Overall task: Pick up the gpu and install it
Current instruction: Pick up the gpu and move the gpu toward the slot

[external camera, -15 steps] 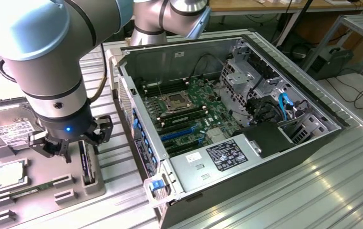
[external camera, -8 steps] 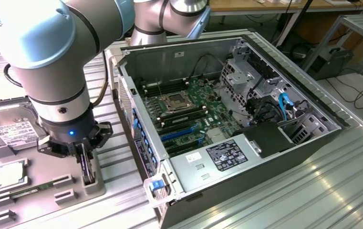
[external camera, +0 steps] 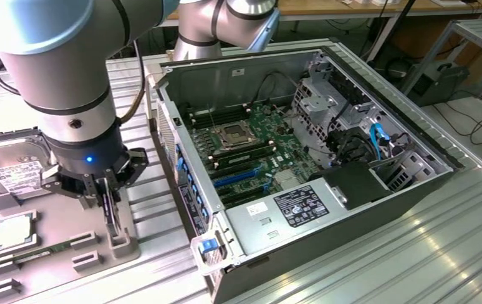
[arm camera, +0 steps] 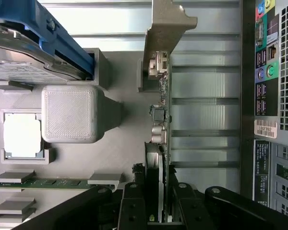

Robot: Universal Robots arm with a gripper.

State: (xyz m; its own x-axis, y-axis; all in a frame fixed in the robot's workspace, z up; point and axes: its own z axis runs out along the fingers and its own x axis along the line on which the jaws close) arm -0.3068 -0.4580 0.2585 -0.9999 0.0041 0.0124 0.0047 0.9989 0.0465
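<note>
The gpu (arm camera: 162,143) is standing on edge in the grey fixture tray (external camera: 63,218) (just beside the open computer case (external camera: 223,82)), with the gripper (arm camera: 159,203) pinching its upper edge. So thin a hold is risking the card tilting or snagging in its slot.

1. Arm (external camera: 63,69): thick silver-grey tubes, pale blue joint caps, black rings at the seams.
2. Black cable (external camera: 142,88) hangs alongside.
3. Gripper (external camera: 108,206): black body, small blue light (external camera: 88,159), linked black fingers (arm camera: 129,211) with round pivot screws.
</note>
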